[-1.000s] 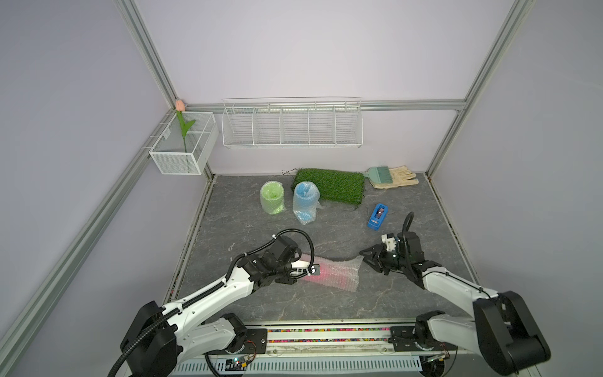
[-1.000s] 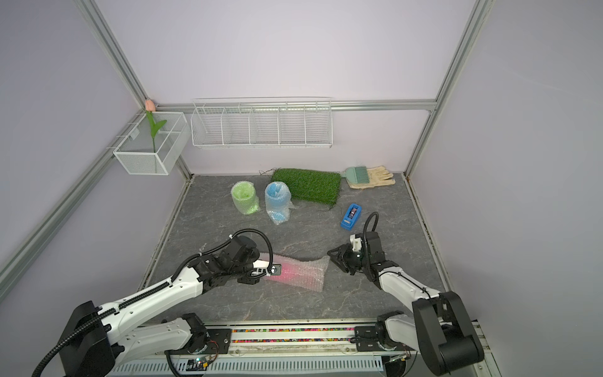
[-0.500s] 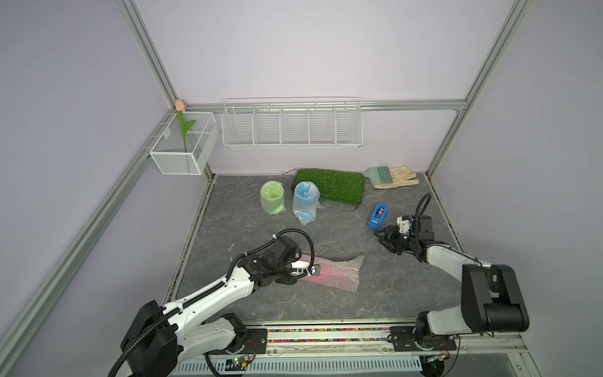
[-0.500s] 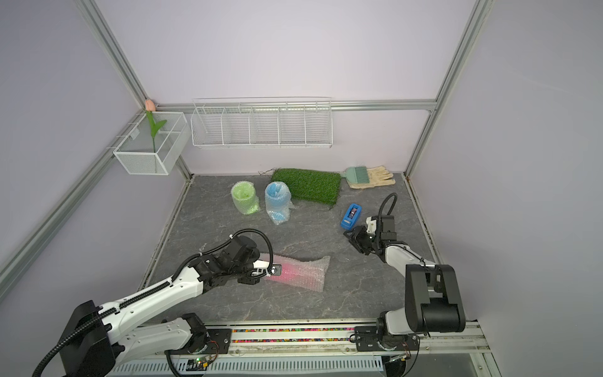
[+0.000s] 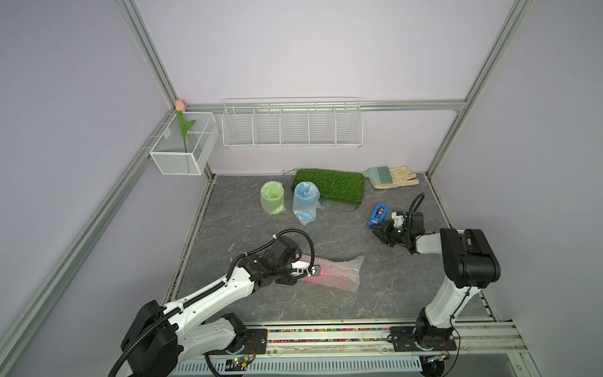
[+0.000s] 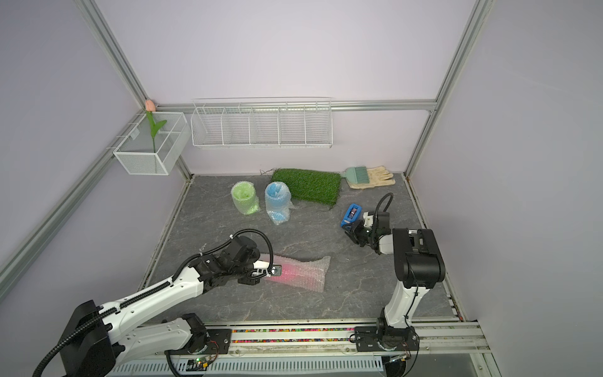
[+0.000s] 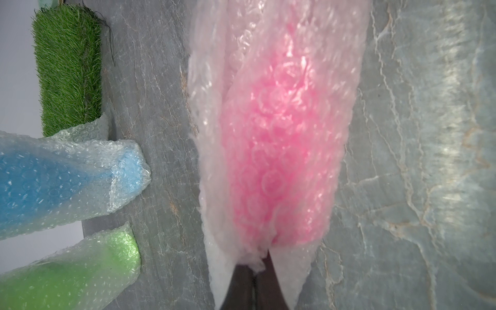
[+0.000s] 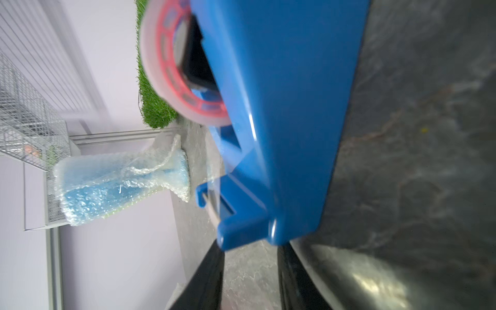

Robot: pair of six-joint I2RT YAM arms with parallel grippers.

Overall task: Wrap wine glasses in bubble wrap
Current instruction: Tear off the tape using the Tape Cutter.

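Note:
The pink wine glass lies on its side at the front of the table, rolled in bubble wrap. My left gripper is shut on the gathered wrap at the roll's left end. The green wine glass and the blue wine glass stand wrapped at the back. My right gripper is at the near end of the blue tape dispenser. Its two fingers are open just short of that end.
A green grass mat lies behind the blue glass. A glove with a brush on it sits at the back right. A wire rack and a mesh basket with a tulip hang on the walls.
My right gripper left the right end of the pink roll, swung back and right to the tape dispenser and came up to its end. The left arm held still.

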